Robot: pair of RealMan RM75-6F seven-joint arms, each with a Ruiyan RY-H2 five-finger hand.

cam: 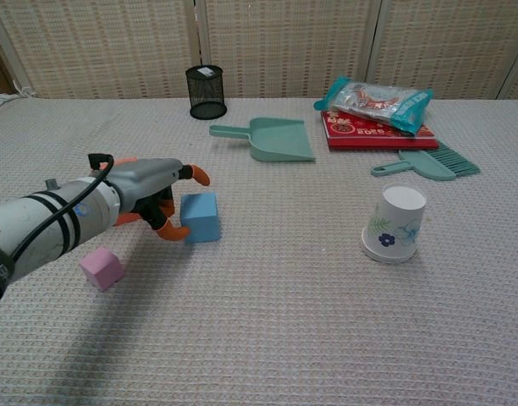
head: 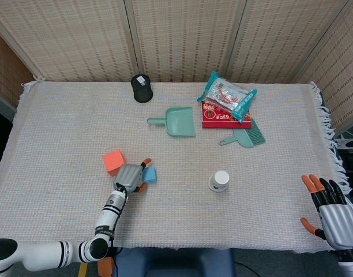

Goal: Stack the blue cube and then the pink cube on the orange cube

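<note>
The orange cube (head: 112, 161) sits on the cloth at front left; in the chest view my left hand hides most of it. Just right of it stands the blue cube (head: 149, 175) (cam: 200, 216). My left hand (head: 129, 176) (cam: 153, 194) reaches between the two cubes and lies against the blue cube's left side. Its fingers are apart, with one fingertip (cam: 200, 175) over the cube's back edge and the thumb low at its front left. The pink cube (cam: 101, 269) lies nearer the front edge, under my left forearm. My right hand (head: 332, 210) hangs open off the table's front right corner.
A white paper cup (head: 220, 180) (cam: 397, 224) stands mouth down, right of the cubes. Further back are a green dustpan (head: 176, 122), a black mesh pot (head: 142, 88), a red box with a snack bag (head: 225, 107) on it and a teal brush (head: 246, 135).
</note>
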